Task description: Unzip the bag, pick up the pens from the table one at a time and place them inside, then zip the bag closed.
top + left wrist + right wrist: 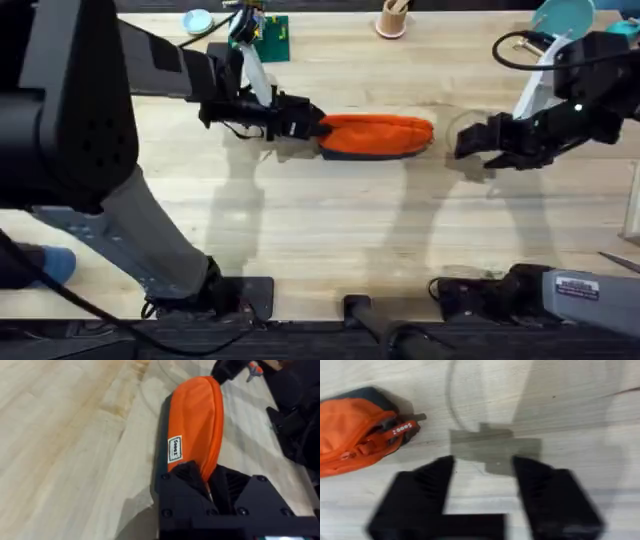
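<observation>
L gripper point(207, 485) clamps bag point(375, 133) end | R gripper point(482, 485) open | bag zipped

My two arms are matte black with grey link covers; the left gripper point(210, 492) shows round screw heads, and a black cable loops above the right gripper point(470, 140).

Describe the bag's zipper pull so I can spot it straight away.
Start at the orange bag in the middle of the table. Go to its end facing the right claw. The pull is the small red tab with white lettering hanging there.
</observation>
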Motion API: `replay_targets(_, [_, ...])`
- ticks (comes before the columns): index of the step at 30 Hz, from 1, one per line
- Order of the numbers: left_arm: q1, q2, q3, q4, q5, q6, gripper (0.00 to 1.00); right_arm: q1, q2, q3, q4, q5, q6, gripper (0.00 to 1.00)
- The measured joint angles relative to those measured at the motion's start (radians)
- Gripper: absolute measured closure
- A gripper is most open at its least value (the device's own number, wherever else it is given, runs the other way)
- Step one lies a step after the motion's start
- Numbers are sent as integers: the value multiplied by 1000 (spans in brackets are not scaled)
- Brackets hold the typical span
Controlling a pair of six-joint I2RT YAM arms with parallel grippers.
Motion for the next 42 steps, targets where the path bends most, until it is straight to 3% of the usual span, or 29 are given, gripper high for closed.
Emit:
replay_targets(2, [0,0,22,0,-15,-11,854,2,-13,8,-22,0,-1,88])
replay_targets(3, [1,0,34,1,-20,-16,756,4,-20,13,-33,1,-5,29])
replay_targets(7, [3,-1,82,-2,-30,-45,148,28,-56,38,-75,3,-7,6])
replay_targets(8, [4,-3,92,-11,-40,-56,41,34,-67,46,-82,3,-7,6])
replay_targets(9, [4,-8,95,-18,-48,-56,16,40,-76,54,-92,3,-7,6])
replay_targets(19, [3,-254,98,-118,-216,-115,4,101,-156,197,-245,3,-7,5])
replay_targets(23, [3,-399,99,-189,-319,-192,4,149,-179,263,-281,3,-7,5])
replay_targets(34, [3,-738,99,-388,-675,-485,4,300,-214,419,-482,3,-6,6])
replay_targets(42, [3,-913,99,-544,-802,-595,5,328,-258,476,-578,3,-8,6])
